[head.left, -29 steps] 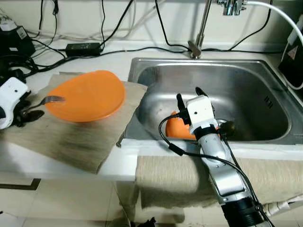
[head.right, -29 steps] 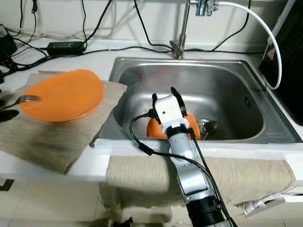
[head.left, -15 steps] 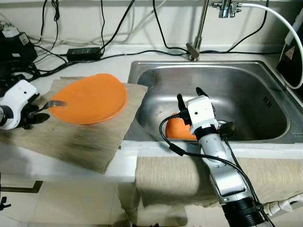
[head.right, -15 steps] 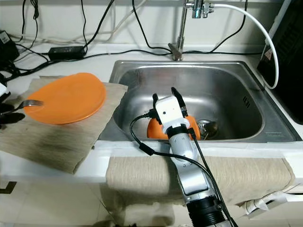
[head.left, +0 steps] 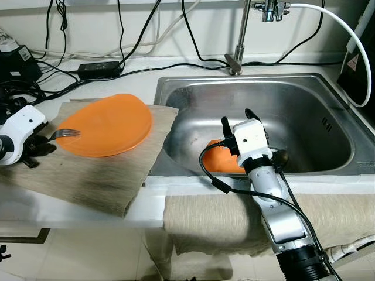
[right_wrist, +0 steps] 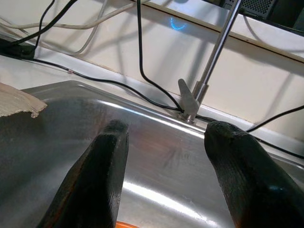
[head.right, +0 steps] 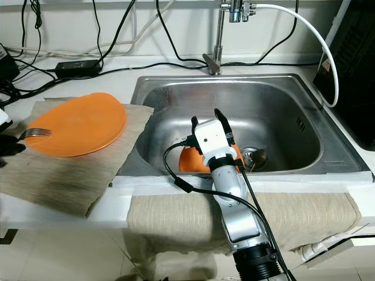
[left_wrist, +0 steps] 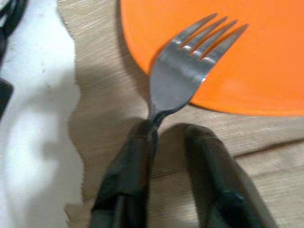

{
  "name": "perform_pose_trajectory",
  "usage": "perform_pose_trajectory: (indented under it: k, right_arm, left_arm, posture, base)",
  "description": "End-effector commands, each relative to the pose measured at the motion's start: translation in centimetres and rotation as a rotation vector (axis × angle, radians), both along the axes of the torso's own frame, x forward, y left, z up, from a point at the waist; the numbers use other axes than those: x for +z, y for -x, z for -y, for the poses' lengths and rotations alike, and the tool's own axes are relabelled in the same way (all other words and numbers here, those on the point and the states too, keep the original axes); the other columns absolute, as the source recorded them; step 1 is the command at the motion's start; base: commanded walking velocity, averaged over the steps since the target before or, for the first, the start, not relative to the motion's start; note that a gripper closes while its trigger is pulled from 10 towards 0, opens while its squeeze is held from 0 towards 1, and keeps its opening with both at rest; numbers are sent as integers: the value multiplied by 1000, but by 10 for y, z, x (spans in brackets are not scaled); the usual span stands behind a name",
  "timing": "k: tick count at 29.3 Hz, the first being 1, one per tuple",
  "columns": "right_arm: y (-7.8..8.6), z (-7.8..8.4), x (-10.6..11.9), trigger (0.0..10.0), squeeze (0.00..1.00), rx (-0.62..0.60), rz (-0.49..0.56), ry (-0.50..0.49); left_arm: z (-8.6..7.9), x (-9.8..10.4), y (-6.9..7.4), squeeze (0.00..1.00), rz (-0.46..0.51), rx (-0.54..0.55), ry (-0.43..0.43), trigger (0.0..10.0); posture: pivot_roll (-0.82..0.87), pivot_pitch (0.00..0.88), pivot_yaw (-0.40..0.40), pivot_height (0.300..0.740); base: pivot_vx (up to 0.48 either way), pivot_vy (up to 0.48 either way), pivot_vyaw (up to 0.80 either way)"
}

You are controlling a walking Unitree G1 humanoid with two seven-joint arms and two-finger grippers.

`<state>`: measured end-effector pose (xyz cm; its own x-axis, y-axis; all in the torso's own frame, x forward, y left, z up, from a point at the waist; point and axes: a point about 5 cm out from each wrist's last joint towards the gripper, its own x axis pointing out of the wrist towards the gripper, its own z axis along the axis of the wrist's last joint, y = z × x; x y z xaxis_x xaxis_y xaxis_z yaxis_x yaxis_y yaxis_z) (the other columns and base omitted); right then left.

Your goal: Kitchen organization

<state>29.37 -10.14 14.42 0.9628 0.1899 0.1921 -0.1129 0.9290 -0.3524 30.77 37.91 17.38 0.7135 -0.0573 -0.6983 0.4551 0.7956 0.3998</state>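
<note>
Left wrist view: a fork (left_wrist: 190, 66) lies against one finger of the open left gripper (left_wrist: 166, 133).

The fork's prongs stick out past the fingertips and lie over the rim of the orange plate (head.left: 105, 124), which sits on a cloth (head.left: 88, 175) by the sink (head.left: 304, 99). The right gripper (right_wrist: 166, 137) hangs in the sink with its fingers (right_wrist: 102, 171) spread wide and holding nothing. An orange bowl (head.right: 188, 161) lies just under them.
</note>
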Motion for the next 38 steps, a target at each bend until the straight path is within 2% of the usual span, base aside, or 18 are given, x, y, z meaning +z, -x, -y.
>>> perform_pose_trajectory:
  k: [1, 6, 16, 22, 24, 27, 38]
  right_arm:
    - [1, 0, 2, 10000, 0, -1, 3, -9]
    - [1, 1, 2, 10000, 0, -3, 1, -10]
    - [1, 1, 2, 10000, 0, -1, -2, -9]
    - [1, 1, 1, 10000, 0, -2, -5, -10]
    - [1, 1, 1, 10000, 0, -1, -5, -11]
    - [0, 0, 1, 10000, 0, 1, -5, -11]
    - [0, 0, 1, 10000, 0, 1, -5, -11]
  left_arm:
    - [-10, -18, 14, 0, -103, 30, -64, 0]
    - [-14, -7, 13, 0, -43, 36, -74, 0]
    - [-18, 13, 11, 0, 51, 41, 5, 0]
    - [-17, 35, 8, 0, 114, -14, 44, 0]
    - [-17, 36, 7, 0, 118, -15, 44, 0]
    - [-20, 36, 7, 0, 122, 15, -10, 0]
    - [-20, 36, 7, 0, 122, 15, -10, 0]
  posture:
    - [137, 33, 35, 740]
    - [135, 33, 31, 740]
    - [139, 38, 31, 740]
    - [140, 40, 33, 740]
    - [140, 40, 33, 740]
    - [146, 37, 33, 740]
    - [146, 37, 33, 740]
  base:
    - [0, 0, 0]
    - [0, 0, 0]
    - [0, 0, 0]
    - [0, 0, 0]
    - [0, 0, 0]
    - [0, 0, 0]
    - [0, 0, 0]
